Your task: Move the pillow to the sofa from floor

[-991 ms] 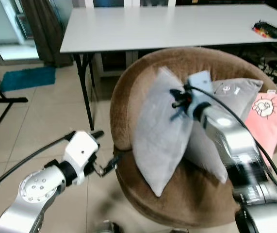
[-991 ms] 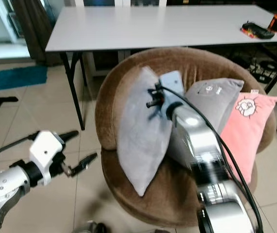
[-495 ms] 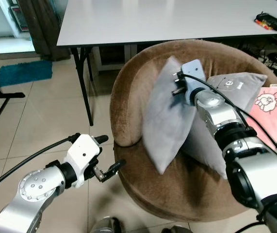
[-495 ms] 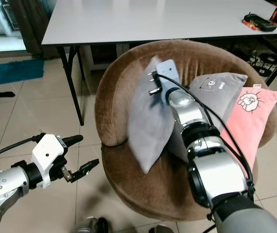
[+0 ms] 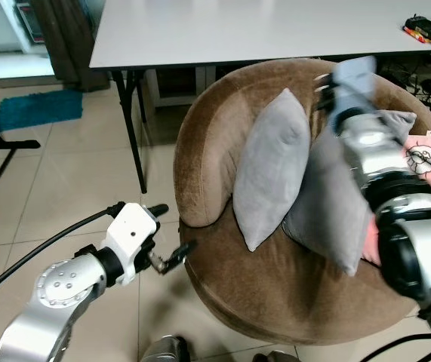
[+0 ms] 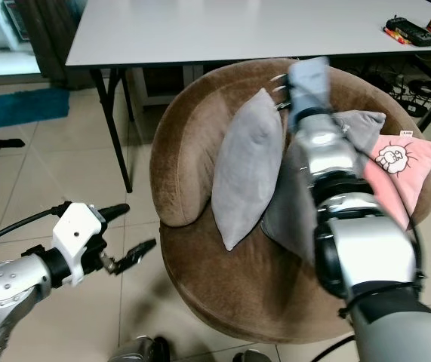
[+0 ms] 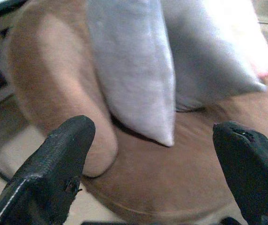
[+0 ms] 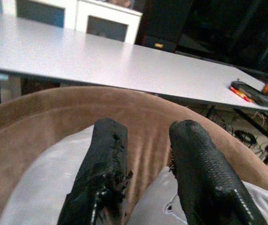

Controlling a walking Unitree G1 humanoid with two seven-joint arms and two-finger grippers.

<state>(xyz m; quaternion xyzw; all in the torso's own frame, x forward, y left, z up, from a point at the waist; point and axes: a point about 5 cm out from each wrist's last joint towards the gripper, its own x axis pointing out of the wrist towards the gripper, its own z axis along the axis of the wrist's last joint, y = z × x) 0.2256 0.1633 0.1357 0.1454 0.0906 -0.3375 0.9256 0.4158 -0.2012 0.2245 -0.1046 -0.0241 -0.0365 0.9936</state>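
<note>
Upright, the grey pillow (image 5: 269, 170) leans against the brown sofa (image 5: 207, 151).

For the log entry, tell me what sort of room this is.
Probably a home living room: a round brown sofa chair holding cushions such as the grey pillow, a white table behind it, and a tiled floor.

The pillow (image 5: 270, 177) is plain light grey, leaning in a brown plush sofa (image 5: 207, 158). To its right sits a darker grey cushion (image 5: 332, 204), then a pink cushion (image 5: 430, 160) with a white cartoon print. The worktop (image 5: 238, 30) is white, the floor (image 5: 56, 188) beige tile, with a teal mat (image 5: 38, 108) at far left.
</note>
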